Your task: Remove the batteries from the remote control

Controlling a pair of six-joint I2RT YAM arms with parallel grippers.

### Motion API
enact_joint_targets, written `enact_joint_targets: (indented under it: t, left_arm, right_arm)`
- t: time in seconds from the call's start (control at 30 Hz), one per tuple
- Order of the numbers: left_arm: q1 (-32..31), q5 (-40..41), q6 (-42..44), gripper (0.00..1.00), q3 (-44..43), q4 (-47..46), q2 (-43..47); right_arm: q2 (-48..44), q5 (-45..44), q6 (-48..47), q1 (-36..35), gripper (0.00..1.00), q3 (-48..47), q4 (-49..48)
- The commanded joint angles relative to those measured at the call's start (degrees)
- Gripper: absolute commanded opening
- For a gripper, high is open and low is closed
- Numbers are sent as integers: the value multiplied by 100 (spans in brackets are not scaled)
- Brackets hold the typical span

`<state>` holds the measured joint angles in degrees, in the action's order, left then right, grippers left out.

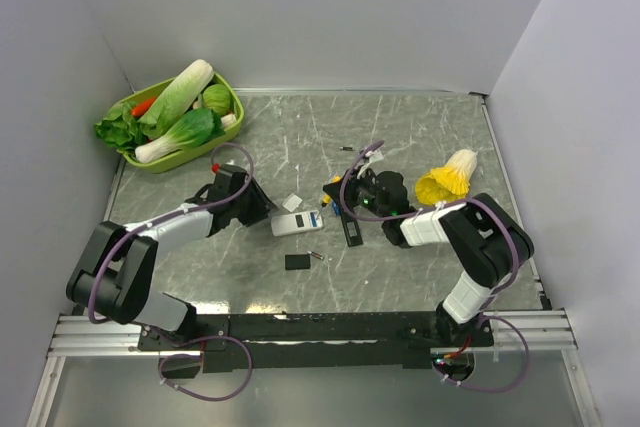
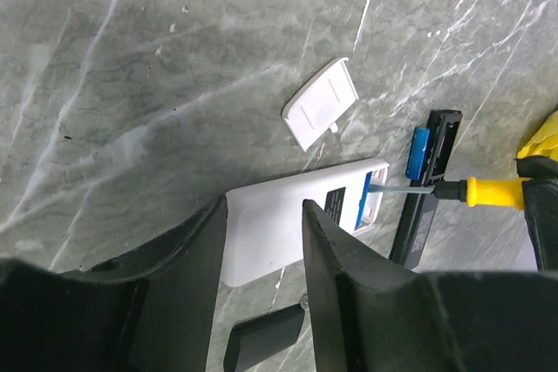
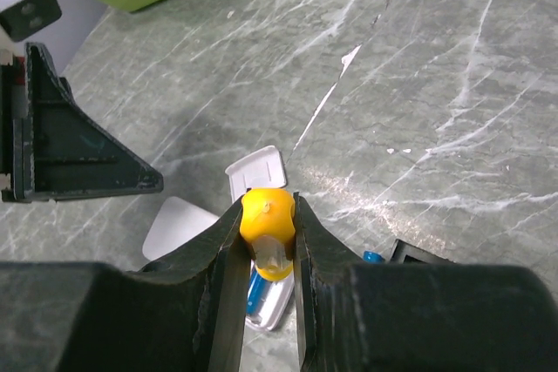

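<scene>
A white remote [image 2: 279, 233] lies back-up with its bay open and a blue battery [image 2: 360, 198] inside. My left gripper [image 2: 264, 206] is open, its fingers over the remote's left end. My right gripper [image 3: 268, 206] is shut on the yellow handle of a screwdriver [image 3: 268, 218]. The screwdriver's blade [image 2: 405, 188] reaches the blue battery [image 3: 257, 294]. A black remote [image 2: 417, 228] lies beside it with a second blue battery [image 2: 419, 152] at its side. From above, the white remote [image 1: 297, 223] and the black remote [image 1: 349, 228] lie mid-table. No yellow battery shows.
A white cover plate [image 2: 320, 103] lies behind the white remote and a black cover plate [image 2: 266, 337] in front. A green basket [image 1: 232, 99] of toy vegetables stands at the back left. A yellow toy vegetable [image 1: 447, 179] lies behind the right arm. White walls enclose the table.
</scene>
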<state>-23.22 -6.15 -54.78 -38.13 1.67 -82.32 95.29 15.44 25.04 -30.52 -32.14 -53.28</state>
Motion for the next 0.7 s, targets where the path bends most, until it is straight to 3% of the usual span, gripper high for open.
enact_joint_targets:
  t: [0.0,0.37,0.67]
  left_arm:
    - [-68,53,82,44,33,9,32]
    - [-77,-53,38,38,192,-123,-302]
    - [-86,79,38,24,253,-114,-319]
  right_arm:
    - [192,-252,177,-85,0,-21,-297]
    - [920,-41,827,-112,0,682,-2922]
    - [1247,73,828,-103,0,1034,-4077]
